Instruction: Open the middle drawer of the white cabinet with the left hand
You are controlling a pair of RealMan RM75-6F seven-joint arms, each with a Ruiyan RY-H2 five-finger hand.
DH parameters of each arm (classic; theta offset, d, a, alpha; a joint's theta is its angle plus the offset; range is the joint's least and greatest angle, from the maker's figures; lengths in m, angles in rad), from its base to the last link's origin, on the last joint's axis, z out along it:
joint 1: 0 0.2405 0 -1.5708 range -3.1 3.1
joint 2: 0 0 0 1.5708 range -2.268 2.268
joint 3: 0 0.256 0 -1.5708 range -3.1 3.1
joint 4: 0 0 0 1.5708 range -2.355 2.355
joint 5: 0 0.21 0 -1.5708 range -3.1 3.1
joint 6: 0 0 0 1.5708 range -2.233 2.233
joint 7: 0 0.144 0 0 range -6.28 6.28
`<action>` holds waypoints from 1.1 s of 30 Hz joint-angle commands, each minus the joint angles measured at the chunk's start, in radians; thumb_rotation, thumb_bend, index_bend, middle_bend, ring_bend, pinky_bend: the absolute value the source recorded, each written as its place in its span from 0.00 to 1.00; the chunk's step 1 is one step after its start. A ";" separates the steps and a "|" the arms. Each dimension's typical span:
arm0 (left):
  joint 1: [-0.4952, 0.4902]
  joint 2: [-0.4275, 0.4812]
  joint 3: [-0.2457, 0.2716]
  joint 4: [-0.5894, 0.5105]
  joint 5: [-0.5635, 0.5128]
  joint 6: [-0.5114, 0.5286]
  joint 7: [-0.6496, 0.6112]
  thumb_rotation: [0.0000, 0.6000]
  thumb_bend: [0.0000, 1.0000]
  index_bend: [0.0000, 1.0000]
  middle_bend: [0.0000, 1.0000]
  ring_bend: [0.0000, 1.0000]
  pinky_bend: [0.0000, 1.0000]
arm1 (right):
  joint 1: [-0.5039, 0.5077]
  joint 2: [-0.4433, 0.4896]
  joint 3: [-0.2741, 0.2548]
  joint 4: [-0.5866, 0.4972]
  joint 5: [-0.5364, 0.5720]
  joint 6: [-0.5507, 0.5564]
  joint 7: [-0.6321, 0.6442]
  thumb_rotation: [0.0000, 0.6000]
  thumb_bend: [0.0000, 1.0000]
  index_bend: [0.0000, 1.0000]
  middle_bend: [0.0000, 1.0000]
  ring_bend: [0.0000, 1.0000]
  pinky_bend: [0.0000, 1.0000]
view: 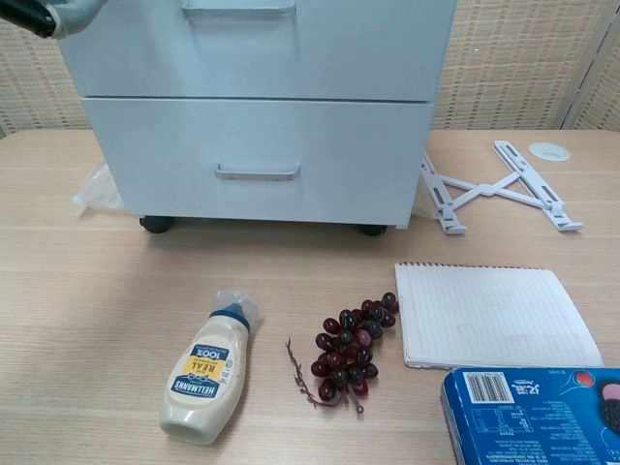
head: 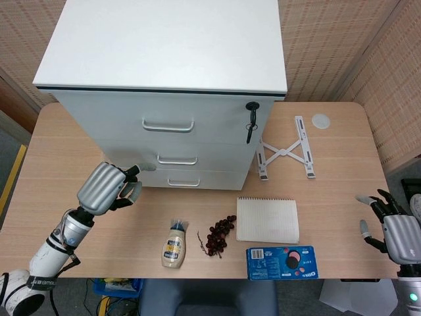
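The white cabinet (head: pixel 168 72) stands at the back of the table with three closed drawers. Its middle drawer (head: pixel 174 156) carries a silver handle (head: pixel 177 160); the handle (view: pixel 239 9) also shows at the top of the chest view. My left hand (head: pixel 108 186) is raised in front of the cabinet's lower left corner, left of the middle handle, fingers loosely curled and holding nothing; only its fingertips (view: pixel 44 15) show in the chest view. My right hand (head: pixel 393 230) rests open at the table's right edge.
In front of the cabinet lie a mayonnaise bottle (head: pixel 174 244), a bunch of dark grapes (head: pixel 220 234), a notepad (head: pixel 267 219) and a blue cookie box (head: pixel 282 263). A white folding stand (head: pixel 285 149) sits right of the cabinet. A key (head: pixel 250 122) hangs in the top drawer's lock.
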 commanded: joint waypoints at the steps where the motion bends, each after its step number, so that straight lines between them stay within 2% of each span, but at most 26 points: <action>1: -0.035 -0.024 -0.019 0.010 -0.049 -0.031 0.026 1.00 0.60 0.28 0.88 0.93 0.99 | -0.002 0.001 0.000 0.002 0.001 0.002 0.002 1.00 0.44 0.24 0.30 0.21 0.32; 14: -0.106 -0.075 -0.040 0.012 -0.171 -0.062 0.132 1.00 0.60 0.28 0.89 0.94 1.00 | -0.009 0.006 0.000 0.010 0.008 0.006 0.014 1.00 0.44 0.24 0.30 0.21 0.32; 24: -0.139 -0.089 -0.031 -0.011 -0.258 -0.069 0.232 1.00 0.60 0.28 0.89 0.94 1.00 | -0.014 0.006 -0.001 0.018 0.011 0.008 0.024 1.00 0.44 0.24 0.30 0.21 0.32; 33: -0.145 -0.082 -0.010 -0.036 -0.281 -0.056 0.288 1.00 0.60 0.29 0.89 0.94 1.00 | -0.017 0.004 -0.001 0.027 0.013 0.008 0.033 1.00 0.44 0.24 0.30 0.21 0.32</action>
